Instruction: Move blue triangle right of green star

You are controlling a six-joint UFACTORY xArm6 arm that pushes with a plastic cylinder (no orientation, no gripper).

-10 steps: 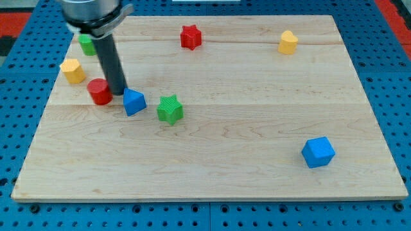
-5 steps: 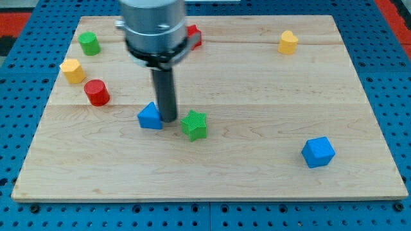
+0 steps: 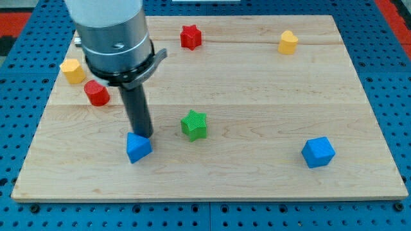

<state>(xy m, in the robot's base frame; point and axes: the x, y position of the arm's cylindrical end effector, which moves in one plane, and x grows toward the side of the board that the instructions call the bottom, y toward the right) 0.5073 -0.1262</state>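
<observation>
The blue triangle (image 3: pixel 138 147) lies on the wooden board (image 3: pixel 257 96), towards the view's lower left. The green star (image 3: pixel 194 124) sits to its upper right, a short gap away. My tip (image 3: pixel 144 136) is at the triangle's top edge, touching or almost touching it, on the side towards the view's top. The rod rises from there to the large grey arm body (image 3: pixel 112 35).
A red cylinder (image 3: pixel 97 94) and a yellow block (image 3: pixel 72 70) lie at the view's left. A red star (image 3: pixel 189 36) and a yellow block (image 3: pixel 288 42) lie near the top. A blue cube (image 3: pixel 318 152) lies at the lower right.
My tip moved left and down from between the triangle and the star. The blue triangle slid down and a little left. The green star stayed put. The arm body now hides the green cylinder.
</observation>
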